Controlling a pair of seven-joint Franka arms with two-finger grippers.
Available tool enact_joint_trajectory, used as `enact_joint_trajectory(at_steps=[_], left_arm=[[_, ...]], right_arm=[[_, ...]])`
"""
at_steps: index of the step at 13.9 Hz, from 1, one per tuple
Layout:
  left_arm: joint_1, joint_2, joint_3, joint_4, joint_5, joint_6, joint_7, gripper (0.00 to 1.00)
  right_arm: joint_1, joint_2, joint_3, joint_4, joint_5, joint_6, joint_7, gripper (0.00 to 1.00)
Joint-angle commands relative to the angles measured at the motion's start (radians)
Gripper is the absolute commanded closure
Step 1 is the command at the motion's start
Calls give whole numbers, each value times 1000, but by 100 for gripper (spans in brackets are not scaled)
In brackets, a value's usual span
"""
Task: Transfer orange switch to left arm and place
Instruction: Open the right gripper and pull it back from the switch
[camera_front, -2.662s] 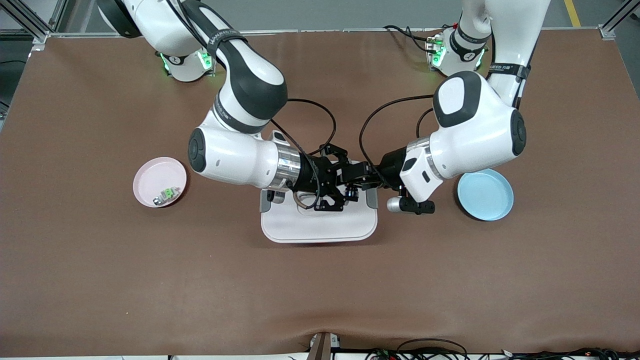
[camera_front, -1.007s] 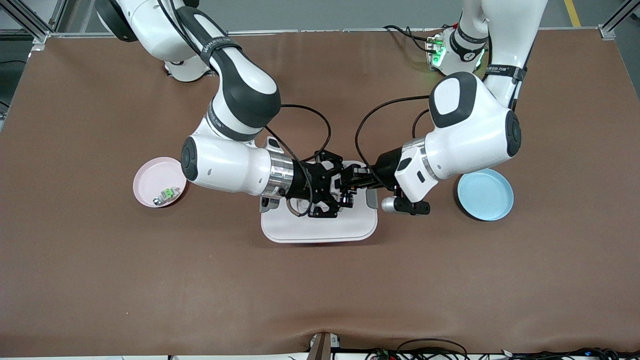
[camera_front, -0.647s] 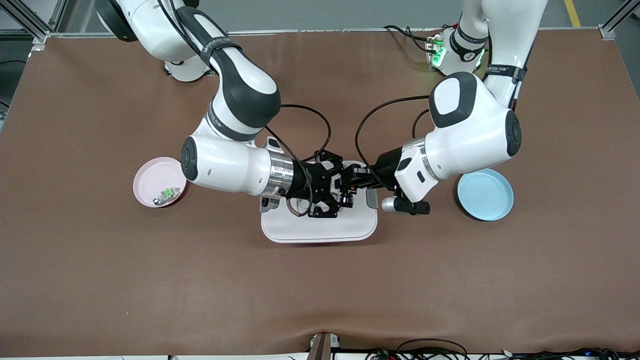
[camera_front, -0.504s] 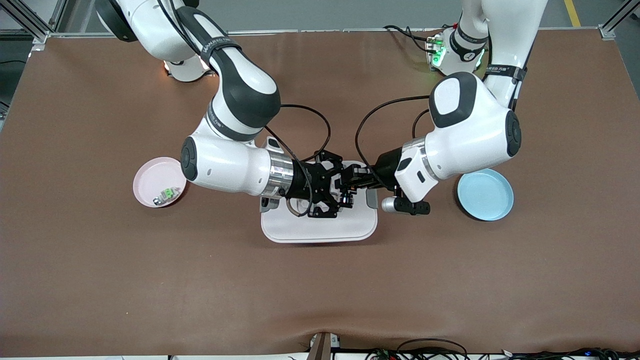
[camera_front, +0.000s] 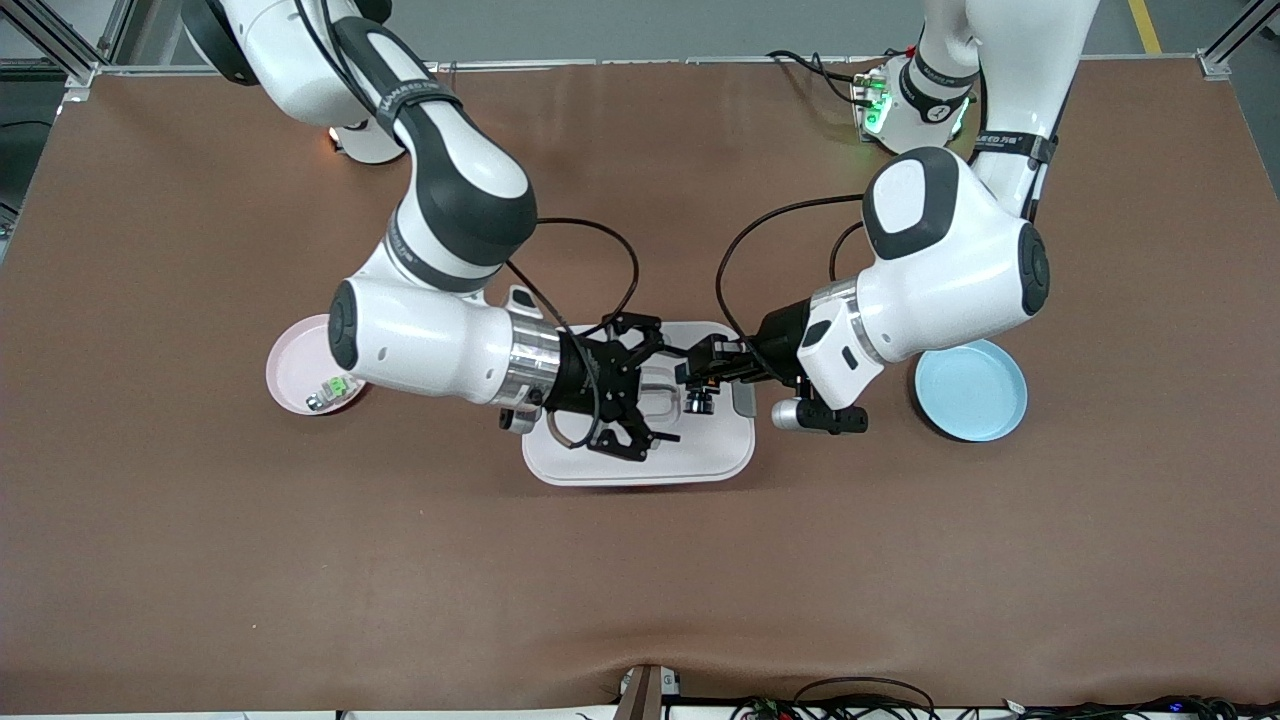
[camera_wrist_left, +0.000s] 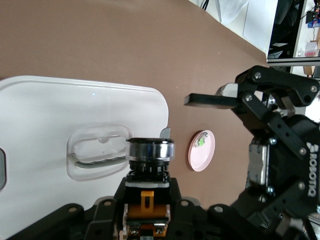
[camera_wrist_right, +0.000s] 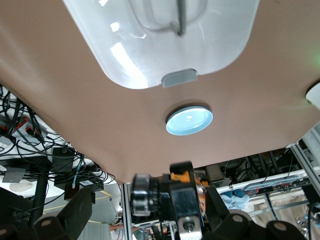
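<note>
The switch (camera_front: 702, 400), a tiny orange-and-black part with a round black cap ringed in silver, is up in the air over the box (camera_front: 640, 455), clamped in the left gripper (camera_front: 700, 385), cap pointing to the front. The right gripper, fingers spread wide, stands just beside the switch and apart from it, also over the box. The box is white, rounded-rectangular, lidded, with grey side clips and a recessed handle; it lies flat in the middle of the counter, midway between the two arms' ends.
</note>
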Motion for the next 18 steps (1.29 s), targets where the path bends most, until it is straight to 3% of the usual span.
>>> enact_joint_trajectory(at_steps=[1, 5, 7, 10, 14, 18], left_arm=[[8, -50, 6, -7, 3, -18, 1, 100], [65, -119, 12, -12, 94, -198, -25, 100], [112, -170, 12, -9, 188, -313, -33, 100], [151, -237, 12, -7, 350, -475, -33, 100], [235, -325, 12, -6, 507, -646, -34, 100], [350, -339, 15, -6, 544, -685, -98, 100]], right_arm=[[-47, -11, 7, 14, 3, -105, -129, 0], [-125, -43, 7, 16, 3, -266, -292, 0], [-189, -77, 7, 16, -5, -417, -454, 0], [-297, -136, 7, 14, -86, -632, -734, 0], [-316, -204, 13, 11, -466, -830, -1112, 0], [-342, -255, 10, 6, -609, -949, -1313, 0]])
